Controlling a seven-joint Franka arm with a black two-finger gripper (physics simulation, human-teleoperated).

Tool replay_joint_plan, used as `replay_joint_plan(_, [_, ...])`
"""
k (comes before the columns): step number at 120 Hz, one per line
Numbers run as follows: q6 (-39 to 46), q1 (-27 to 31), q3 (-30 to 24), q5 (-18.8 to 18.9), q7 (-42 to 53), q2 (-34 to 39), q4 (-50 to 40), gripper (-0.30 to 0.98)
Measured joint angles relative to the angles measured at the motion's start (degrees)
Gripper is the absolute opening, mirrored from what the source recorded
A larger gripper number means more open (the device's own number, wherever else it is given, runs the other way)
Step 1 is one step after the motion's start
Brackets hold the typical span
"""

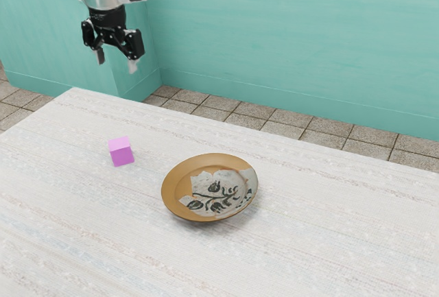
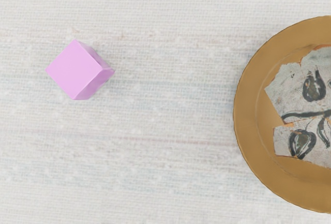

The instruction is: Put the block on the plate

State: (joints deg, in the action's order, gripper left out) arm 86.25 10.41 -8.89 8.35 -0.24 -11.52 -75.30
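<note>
Plate point(image 1: 175, 186), centre, faces up, ready for 1 pink block point(image 1: 121, 151), left; gripper point(image 1: 116, 61), upper left, fingers parted, likely to grasp.

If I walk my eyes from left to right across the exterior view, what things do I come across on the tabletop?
Pinkish-purple block → round brown plate with a pale, dark-painted patch.
</note>
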Motion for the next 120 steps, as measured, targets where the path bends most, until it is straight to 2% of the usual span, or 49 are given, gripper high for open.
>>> replay_joint_plan(10, [-0.4,-8.6,4.8,-0.2,0.0,2.0,-2.3,0.68])
replay_joint_plan(18, [1.2,-11.0,7.2,-0.2,-0.1,0.9,-4.2,0.68])
replay_joint_plan(32, [6.0,-7.7,9.4,-1.0,-2.0,-5.9,-3.6,0.68])
replay_joint_plan(51, [13.2,-4.1,11.9,-5.2,-6.2,-17.4,-0.1,0.69])
replay_joint_plan(64, [17.9,-2.4,13.7,-8.1,-10.7,-19.8,-1.2,0.69])
replay_joint_plan(98, [31.3,-0.7,18.7,-15.5,-21.0,-20.5,-13.3,0.69])
replay_joint_plan(104, [32.6,-0.8,19.5,-16.0,-22.4,-21.2,-13.0,0.69])
replay_joint_plan(120, [34.1,-0.7,20.5,-15.9,-25.4,-28.1,-5.3,0.69])
